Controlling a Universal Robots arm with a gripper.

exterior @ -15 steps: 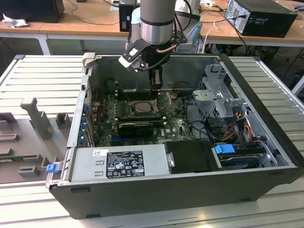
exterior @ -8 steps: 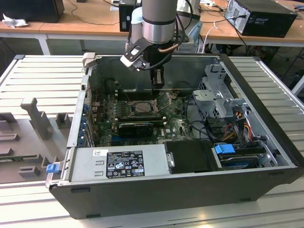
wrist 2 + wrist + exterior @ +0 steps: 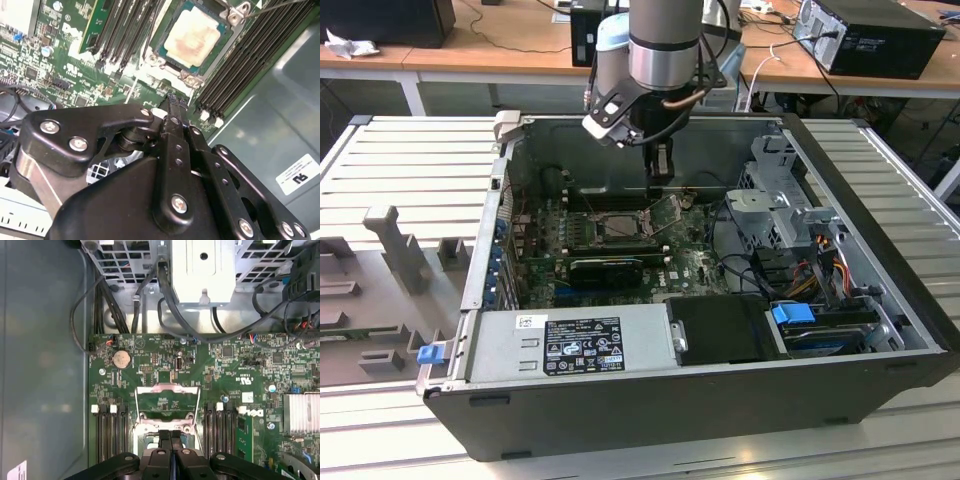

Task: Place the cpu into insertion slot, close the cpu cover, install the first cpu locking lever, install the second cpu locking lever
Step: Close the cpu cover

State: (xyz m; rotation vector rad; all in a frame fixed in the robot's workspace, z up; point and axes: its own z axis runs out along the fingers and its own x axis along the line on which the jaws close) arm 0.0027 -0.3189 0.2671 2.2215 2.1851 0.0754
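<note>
The cpu lies flat in the insertion slot, its pale face up. In the exterior view the insertion slot sits mid-board. The cpu cover stands raised on its hinge at the slot's side towards the exterior view's right. In the first wrist view the cpu cover shows the green board through its cut-out. My gripper hangs just above the raised cover. In both wrist views my gripper has its black fingers pressed together with nothing between them. A thin lever wire crosses near the slot's corner.
Black memory slots flank the socket on both sides. A black graphics card lies in front of it, a power supply nearer still. A drive cage with cables fills the exterior view's right. The case walls close in all round.
</note>
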